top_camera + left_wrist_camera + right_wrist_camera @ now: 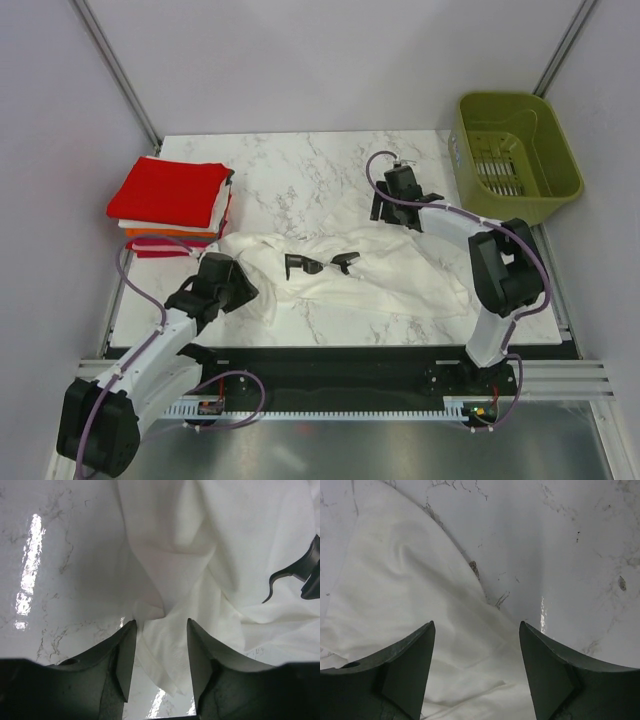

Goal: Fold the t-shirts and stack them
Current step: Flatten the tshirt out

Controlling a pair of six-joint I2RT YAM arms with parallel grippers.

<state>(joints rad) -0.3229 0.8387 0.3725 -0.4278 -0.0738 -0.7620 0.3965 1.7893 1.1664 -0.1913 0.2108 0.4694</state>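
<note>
A large white t-shirt (390, 272) lies crumpled across the middle of the marble table (300, 165). A stack of folded t-shirts (170, 205), red on top with white, orange and pink-red below, sits at the far left. My left gripper (245, 290) is low at the shirt's left end. It is open, and a folded corner of the white shirt (165, 645) lies between the fingers (161, 621). My right gripper (390, 210) is at the shirt's far edge. It is open (476, 623) over the white cloth (410, 595), gripping nothing.
A small black object with hooked ends (320, 263) lies on the white shirt; it also shows in the left wrist view (297, 575). An olive-green plastic basket (515, 155) stands off the table's far right corner. Grey walls enclose the back and sides.
</note>
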